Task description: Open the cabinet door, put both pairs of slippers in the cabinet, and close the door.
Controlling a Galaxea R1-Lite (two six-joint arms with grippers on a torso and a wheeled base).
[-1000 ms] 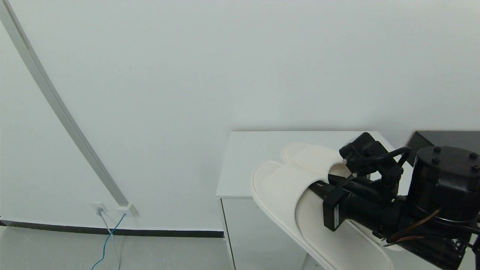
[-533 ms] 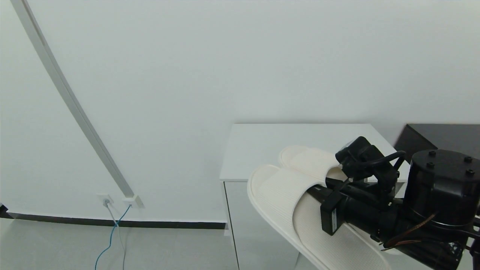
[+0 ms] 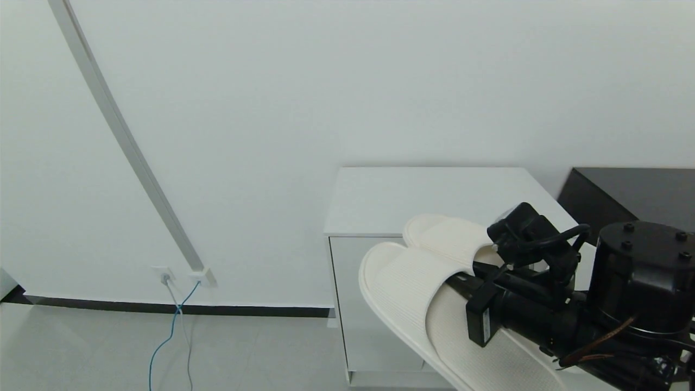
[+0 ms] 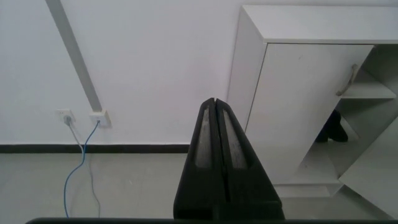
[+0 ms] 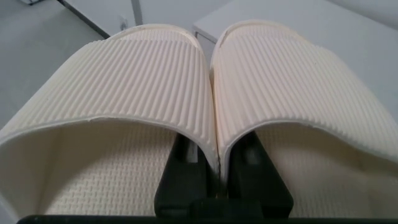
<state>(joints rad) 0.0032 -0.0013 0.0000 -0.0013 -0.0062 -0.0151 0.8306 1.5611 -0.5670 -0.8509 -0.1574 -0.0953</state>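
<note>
The right gripper (image 3: 460,278) is clamped on a pair of cream ribbed fabric slippers (image 3: 412,271), held before the white boxy wooden cabinet (image 3: 423,195), near its top. The left gripper (image 4: 216,130) is pressed together, empty. This looks mid-carry: next, the slippers need lowering onto an open shelf (image 4: 373,93).

no readable text anywhere

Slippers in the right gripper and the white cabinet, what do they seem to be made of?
The slippers: soft cream textile, perhaps cotton or foam-backed fabric; fine ribbing on the uppers, embossed dimpled insoles, matte. The cabinet: probably laminated board or painted wood; flat, smooth white panels with crisp edges and a faint sheen.
</note>
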